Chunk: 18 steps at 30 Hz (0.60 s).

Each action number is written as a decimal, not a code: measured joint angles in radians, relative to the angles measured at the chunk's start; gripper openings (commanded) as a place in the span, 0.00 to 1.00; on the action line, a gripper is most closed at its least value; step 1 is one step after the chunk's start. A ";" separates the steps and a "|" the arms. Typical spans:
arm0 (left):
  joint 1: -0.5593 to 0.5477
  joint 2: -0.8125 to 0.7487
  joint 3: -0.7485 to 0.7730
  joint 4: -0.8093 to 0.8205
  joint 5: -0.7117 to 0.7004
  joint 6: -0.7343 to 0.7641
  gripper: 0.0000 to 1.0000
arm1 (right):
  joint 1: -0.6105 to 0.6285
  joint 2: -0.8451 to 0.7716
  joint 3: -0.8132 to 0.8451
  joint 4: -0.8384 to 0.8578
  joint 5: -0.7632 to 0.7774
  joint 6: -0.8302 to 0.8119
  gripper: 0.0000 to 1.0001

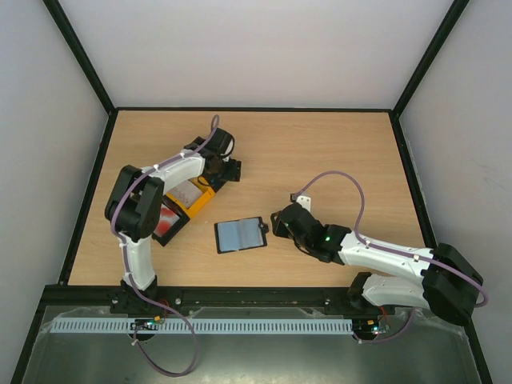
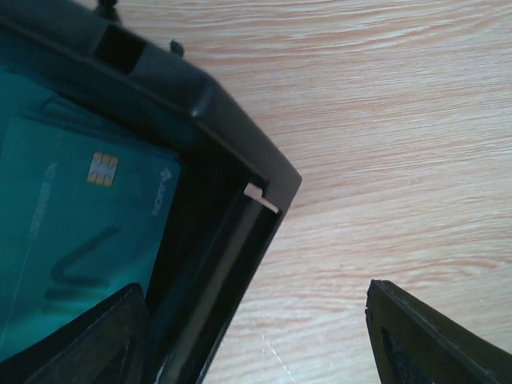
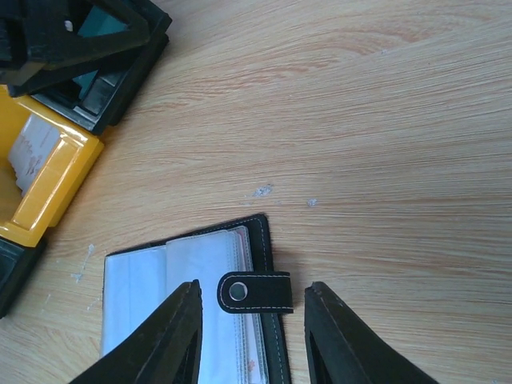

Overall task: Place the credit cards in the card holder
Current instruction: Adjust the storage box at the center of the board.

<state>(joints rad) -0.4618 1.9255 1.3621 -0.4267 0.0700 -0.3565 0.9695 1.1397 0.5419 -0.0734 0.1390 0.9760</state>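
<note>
Your right gripper (image 3: 252,340) stands spread, its fingers (image 3: 180,336) either side of the clasp strap (image 3: 256,292). The card holder (image 3: 200,264) lies open on the table (image 3: 384,144), at lower centre of the top view. Your left gripper (image 2: 256,344) is spread too, one finger over the black tray (image 2: 240,144) holding the teal card (image 2: 72,232), the other over bare wood. Upper left in the right wrist view, a whitish card (image 3: 32,152) sits in the yellow tray (image 3: 60,192). Lower left of it in the top view, a red-and-white card (image 1: 166,214) lies in a second tray (image 1: 170,234).

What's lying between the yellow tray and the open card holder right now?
Nothing; just bare table between yellow tray and card holder, seen in the top external and right wrist views.
</note>
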 measured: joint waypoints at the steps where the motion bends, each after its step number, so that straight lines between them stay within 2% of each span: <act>1: 0.000 0.014 0.008 0.001 0.000 0.012 0.76 | 0.000 0.000 -0.002 0.001 0.000 0.000 0.35; 9: -0.005 0.106 0.063 0.020 0.011 0.068 0.73 | 0.000 0.008 -0.010 0.012 0.000 0.000 0.36; 18: -0.032 0.107 0.043 0.010 0.094 0.115 0.73 | 0.000 0.013 -0.014 0.017 0.000 0.000 0.38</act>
<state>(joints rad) -0.4934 2.0323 1.4052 -0.4171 0.1642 -0.2417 0.9691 1.1526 0.5274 -0.0563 0.1387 0.9760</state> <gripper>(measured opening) 0.728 0.368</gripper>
